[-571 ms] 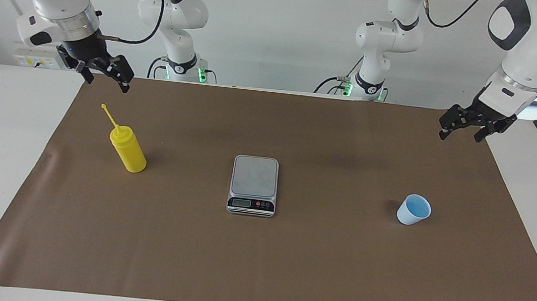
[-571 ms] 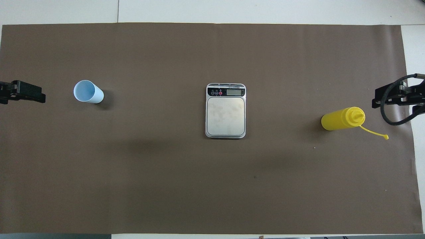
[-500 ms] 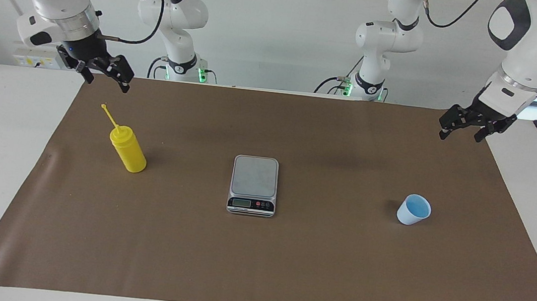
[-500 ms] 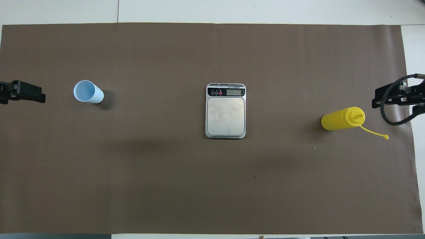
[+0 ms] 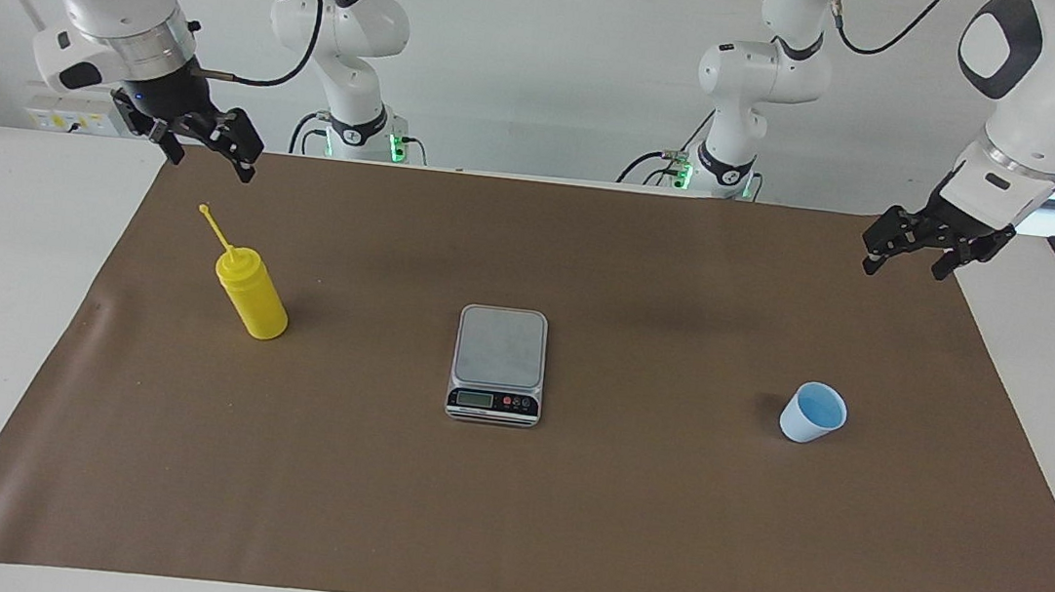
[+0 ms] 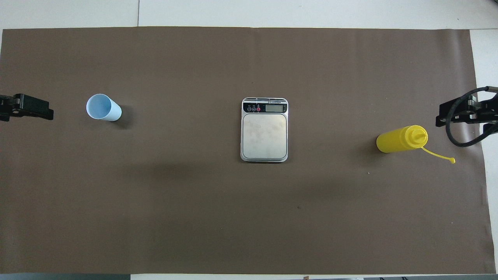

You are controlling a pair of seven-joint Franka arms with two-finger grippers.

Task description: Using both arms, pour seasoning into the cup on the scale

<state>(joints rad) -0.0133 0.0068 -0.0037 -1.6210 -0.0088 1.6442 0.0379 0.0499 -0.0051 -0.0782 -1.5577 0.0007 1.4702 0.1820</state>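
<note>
A: While nothing is gripped yet, start with the facing view. Where does everything stand?

B: The scale (image 5: 498, 364) sits mid-mat with its platform bare. The light blue cup (image 5: 812, 412) stands upright on the brown mat (image 5: 561, 535), well apart from the scale toward the left arm's end. The yellow squeeze bottle (image 5: 251, 293) stands toward the right arm's end, its tethered cap strand (image 5: 213, 224) sticking up from the nozzle.

A: And the grippers?

B: The left gripper (image 5: 914, 255) hangs in the air over the mat's corner with fingers spread and empty. The right gripper (image 5: 209, 152) hangs over the mat's edge near the bottle, also spread, holding nothing.

A: Risks from here?

B: The cup looks light and tapered, so I judge an off-centre pinch could tip it or let it slide. The bottle is tall, and a finger brushing it may topple it.

A: Now the overhead view.

B: Cup (image 6: 103, 108), scale (image 6: 264, 129) and bottle (image 6: 401, 139) lie in a row across the mat. The strand (image 6: 438, 154) trails toward the right gripper (image 6: 459, 112), so it could snag a finger. The left gripper (image 6: 31, 107) shows only its tip. Setting the cup near the platform's rim could let it slip off.
</note>
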